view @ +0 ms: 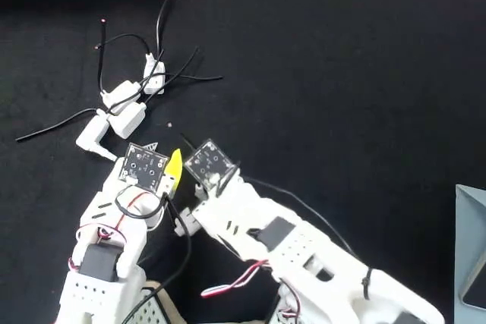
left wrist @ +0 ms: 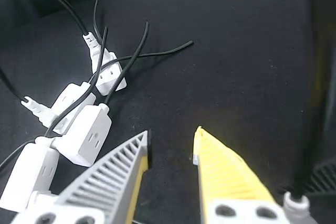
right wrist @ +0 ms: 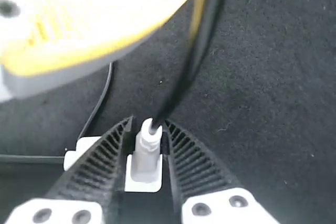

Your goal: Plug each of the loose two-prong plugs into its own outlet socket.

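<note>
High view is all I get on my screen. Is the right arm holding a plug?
Observer: Yes. The right gripper is shut on a white plug, and its black cord leads away from the grip.
Operator: What about the left one?
Observer: The left gripper is open, with nothing in it.
Operator: Can you see the holes in a socket?
Observer: Yes. The socket nearest the left gripper shows two slots on its face.
</note>
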You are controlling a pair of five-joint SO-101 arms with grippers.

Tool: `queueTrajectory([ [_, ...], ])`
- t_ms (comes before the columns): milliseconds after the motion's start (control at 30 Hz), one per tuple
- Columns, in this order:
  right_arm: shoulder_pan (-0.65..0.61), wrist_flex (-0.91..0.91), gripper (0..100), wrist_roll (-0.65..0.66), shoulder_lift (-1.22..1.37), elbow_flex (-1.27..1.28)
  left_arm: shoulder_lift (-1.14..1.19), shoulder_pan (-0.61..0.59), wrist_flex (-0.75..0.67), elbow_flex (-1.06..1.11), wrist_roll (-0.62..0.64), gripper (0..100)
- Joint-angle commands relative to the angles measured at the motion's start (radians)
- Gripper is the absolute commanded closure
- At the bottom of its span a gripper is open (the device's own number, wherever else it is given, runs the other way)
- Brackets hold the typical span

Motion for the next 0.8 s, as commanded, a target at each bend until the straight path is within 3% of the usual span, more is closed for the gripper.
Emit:
queueTrajectory([
  [0, -0.015, 0.091, 98.2, 0.017, -0.048, -0.013, -0.002, -0.005, -0.003, -0.031, 0.009, 85],
  [167, -0.015, 0.213, 91.7, 0.015, -0.084, -0.053, -0.002, -0.007, -0.003, -0.031, 0.009, 85],
  [433, -0.015, 0.227, 95.9, 0.015, -0.142, -0.045, -0.002, 0.002, -0.011, -0.03, 0.009, 85],
  [600, -0.015, 0.221, 98.7, 0.025, -0.18, -0.05, -0.002, -0.001, -0.103, 0.019, 0.009, 85],
  [767, -0.015, 0.137, 98.7, 0.104, -0.183, -0.042, -0.002, -0.008, -0.109, 0.016, 0.009, 85],
])
